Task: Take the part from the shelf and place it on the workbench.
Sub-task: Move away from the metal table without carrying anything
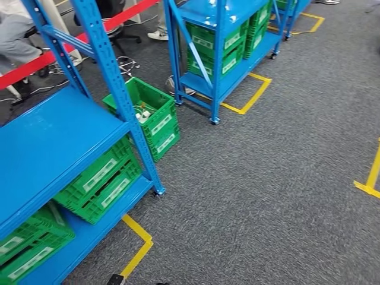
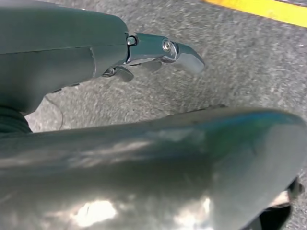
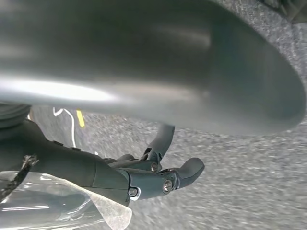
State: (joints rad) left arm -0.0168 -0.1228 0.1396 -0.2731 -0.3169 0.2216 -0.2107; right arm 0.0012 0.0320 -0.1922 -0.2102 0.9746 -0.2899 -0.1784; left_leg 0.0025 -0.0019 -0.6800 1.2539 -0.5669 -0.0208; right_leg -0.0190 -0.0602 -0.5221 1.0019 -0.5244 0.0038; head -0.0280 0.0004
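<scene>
We look down on a blue shelf (image 1: 49, 139) with green crates (image 1: 104, 181) on its lower level. Another green crate (image 1: 150, 116) sits on the grey carpet (image 1: 269, 178) beside its post, with small white parts (image 1: 142, 114) inside; they are too small for us to tell which way they point. Our left robot hand (image 2: 155, 52) hangs over the carpet, fingers straight, holding nothing. Our right robot hand (image 3: 159, 172) has loosely spread fingers, also holding nothing.
</scene>
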